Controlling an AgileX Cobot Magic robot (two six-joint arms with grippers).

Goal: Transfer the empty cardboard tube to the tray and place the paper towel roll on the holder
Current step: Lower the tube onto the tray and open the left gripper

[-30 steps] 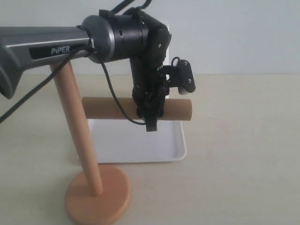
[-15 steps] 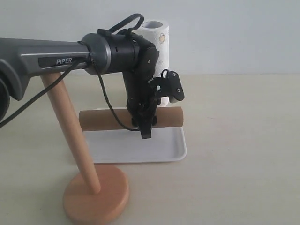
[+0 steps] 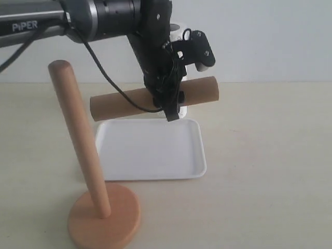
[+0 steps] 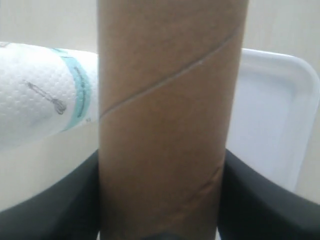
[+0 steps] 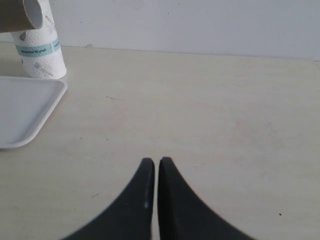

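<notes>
Bright, even light, faint shadows; the empty cardboard tube [image 4: 165,125] looks close and slightly blurred.

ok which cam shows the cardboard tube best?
Exterior view: the whole cardboard tube shows end to end, gripped mid-length. Left wrist sees only its middle, close up; right wrist catches just one end.

The cardboard tube [image 4: 170,125] is showing plain brown, with a thin, darker spiral seam line winding across it. The paper towel roll [image 4: 40,100] is showing white dimpled embossing, a teal band and small grey utensil drawings. The tray [image 3: 150,155] is gleaming plain white, the holder [image 3: 83,148] is glowing light-brown wood, and the table [image 5: 200,100] is looking pale beige.
</notes>
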